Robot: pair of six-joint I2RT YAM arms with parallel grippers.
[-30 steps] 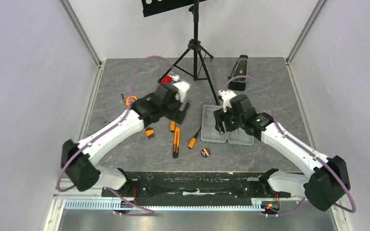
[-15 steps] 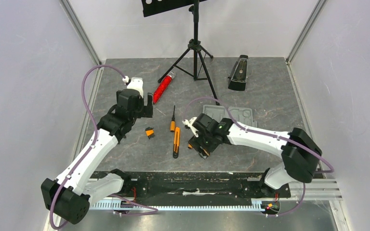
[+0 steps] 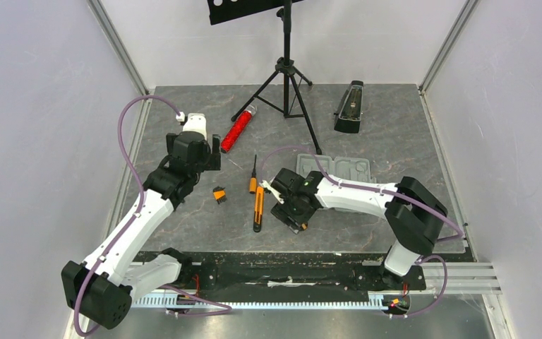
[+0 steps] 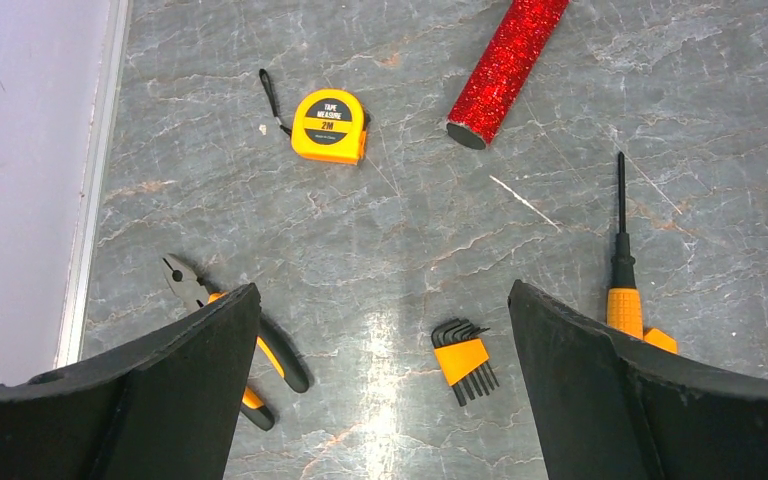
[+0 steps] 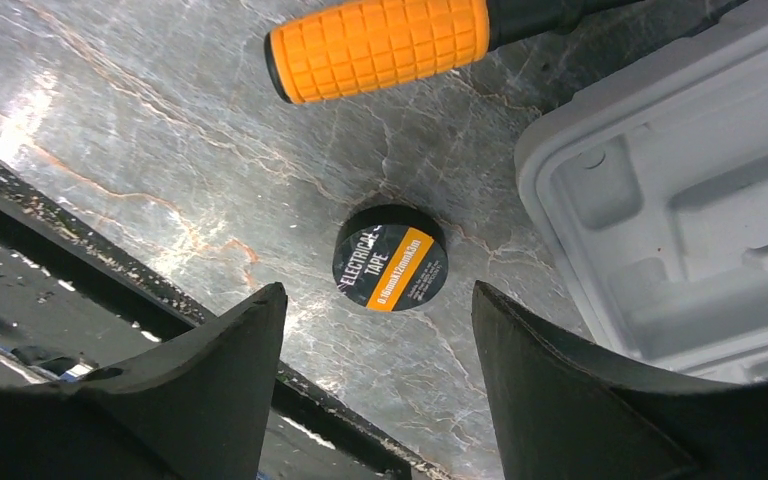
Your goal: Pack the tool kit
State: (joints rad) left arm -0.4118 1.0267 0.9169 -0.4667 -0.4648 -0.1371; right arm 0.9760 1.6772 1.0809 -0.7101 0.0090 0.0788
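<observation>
The grey tool kit case (image 3: 339, 169) lies open right of centre, and its moulded tray (image 5: 690, 210) fills the right of the right wrist view. My right gripper (image 5: 378, 288) is open just above the table, with a black electrical tape roll (image 5: 390, 258) ahead of its fingertips and an orange tool handle (image 5: 380, 45) beyond. My left gripper (image 4: 383, 290) is open and empty over the left side. Below it lie a tape measure (image 4: 330, 125), pliers (image 4: 275, 350), a hex key set (image 4: 463, 358) and a screwdriver (image 4: 622, 260). An orange knife (image 3: 258, 208) lies at mid table.
A red glittery cylinder (image 3: 236, 131) lies at the back left, next to a black tripod stand (image 3: 287, 78). A black metronome (image 3: 349, 106) stands at the back right. The table's black front rail (image 5: 80, 270) runs just in front of the right gripper.
The left arm swung left, away from the centre, and its jaws opened wider. The right arm left the case and came down near the tape roll at the front.
</observation>
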